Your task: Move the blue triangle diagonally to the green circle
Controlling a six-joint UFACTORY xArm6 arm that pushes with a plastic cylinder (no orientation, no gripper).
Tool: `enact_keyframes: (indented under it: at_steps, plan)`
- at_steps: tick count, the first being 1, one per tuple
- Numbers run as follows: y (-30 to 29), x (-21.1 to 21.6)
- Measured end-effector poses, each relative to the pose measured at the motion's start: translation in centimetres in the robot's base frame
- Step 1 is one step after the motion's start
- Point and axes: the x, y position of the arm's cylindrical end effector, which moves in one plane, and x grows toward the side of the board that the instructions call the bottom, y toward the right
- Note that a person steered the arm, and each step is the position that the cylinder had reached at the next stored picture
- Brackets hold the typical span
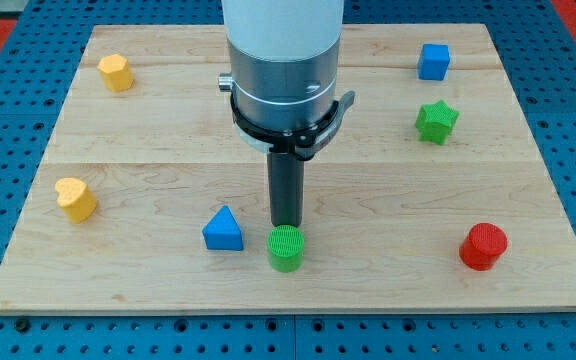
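The green circle (286, 248) sits near the counter's (168, 150) bottom edge with the blue triangle (223, 230) just beside its left, the upright rod's tip (286, 224) just behind the circle, no fingers on this arm, bare wood around.

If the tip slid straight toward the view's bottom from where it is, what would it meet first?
My tip sits just above the green circle, so that block comes first; the blue triangle lies off to the view's left, though depth is uncertain.
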Motion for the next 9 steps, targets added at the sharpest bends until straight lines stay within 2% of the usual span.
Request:
enact_keyframes:
  at_steps: [1,2,3,4,6,7,8,9]
  plan:
    - [0.0,0.0]
    - [1.5,-1.9]
    - [5.8,-2.5]
    - [5.8,-2.5]
    - [-9.3,-1.9]
    - [-14.6,-2.2]
    - [-15.4,2.0]
    - [-13.5,6.0]
